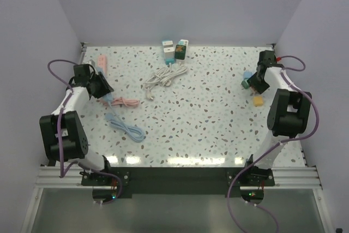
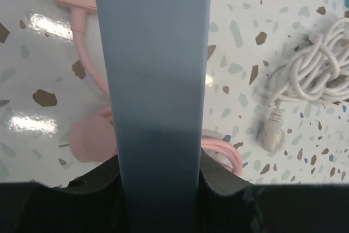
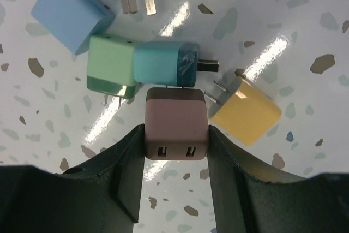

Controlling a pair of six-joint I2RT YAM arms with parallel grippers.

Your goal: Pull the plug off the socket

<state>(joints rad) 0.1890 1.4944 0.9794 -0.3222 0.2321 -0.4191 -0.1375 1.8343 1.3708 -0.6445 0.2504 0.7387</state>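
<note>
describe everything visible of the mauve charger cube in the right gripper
The mauve charger cube is a rounded plastic block, darker brown band at its far end, two USB ports facing the camera. The fingers of the right gripper press both its sides; its far end seems to meet a teal adapter. Prongs hidden.

Mauve USB plug (image 3: 176, 124) tight betw. R fingers (image 3: 131, 167); green plug (image 3: 112, 66), teal plug (image 3: 163, 64), yellow plug (image 3: 248, 110) just beyond.
</note>
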